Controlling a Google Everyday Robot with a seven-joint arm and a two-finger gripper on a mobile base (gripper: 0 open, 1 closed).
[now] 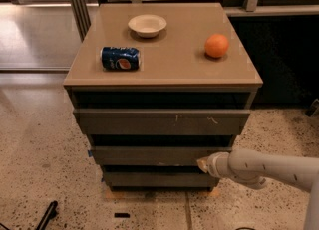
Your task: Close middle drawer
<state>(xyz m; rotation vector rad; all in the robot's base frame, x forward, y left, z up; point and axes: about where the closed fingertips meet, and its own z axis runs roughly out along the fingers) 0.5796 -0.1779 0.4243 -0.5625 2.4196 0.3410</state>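
Note:
The middle drawer (pixel 154 155) is the grey-brown plain front in the middle of the cabinet's three, and it looks nearly flush with the others. My gripper (pixel 203 164) comes in from the right on a white arm (pixel 269 168). Its tip is against the right end of the middle drawer's front. The widest, scratched drawer front (pixel 162 121) is above it and the narrowest front (pixel 159 178) is below.
On the cabinet top (pixel 174 69) lie a blue soda can (pixel 120 58) on its side, a white bowl (pixel 147 25) and an orange (pixel 217 45). Speckled floor surrounds the cabinet. A dark object (pixel 47 214) lies on the floor at lower left.

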